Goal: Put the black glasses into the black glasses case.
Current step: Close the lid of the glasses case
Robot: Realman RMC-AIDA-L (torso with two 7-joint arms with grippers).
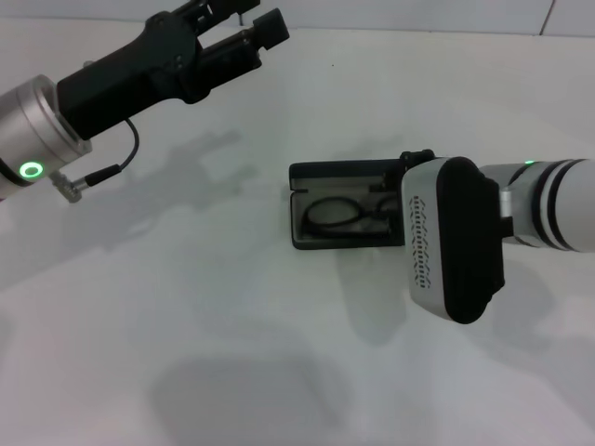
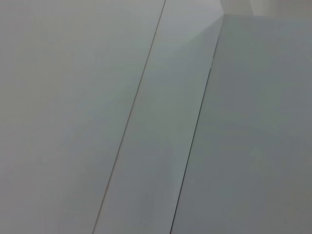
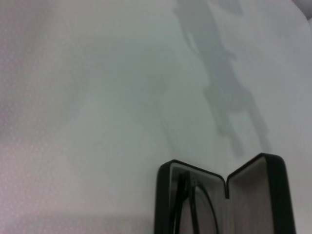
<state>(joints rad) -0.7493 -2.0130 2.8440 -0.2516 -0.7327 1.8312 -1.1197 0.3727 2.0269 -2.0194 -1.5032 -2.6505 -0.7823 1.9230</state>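
We take the black glasses case (image 1: pixel 339 216) as our landmark and read from the robot's left across to its right. Well away from the case, on its left and far side, our left gripper (image 1: pixel 249 26) hangs raised above the white table (image 1: pixel 186 325). Its fingers stand spread with nothing between them, and its wrist view shows only bare pale surface, so we judge this arm to be idle.

The case lies open on the table, its long axis running left to right in the head view, lid standing up along the far edge. The black glasses (image 1: pixel 337 212) already lie inside the lined tray, their length along the case's own; the right wrist view shows the glasses (image 3: pixel 192 204) inside the case (image 3: pixel 168 195), beside the raised lid.

Our right gripper sits directly at the right end of the case, by far the nearer arm. Its wrist housing (image 1: pixel 454 237) covers that end and hides the fingers, so we cannot tell whether the jaws, slightly open, touch frame or case.
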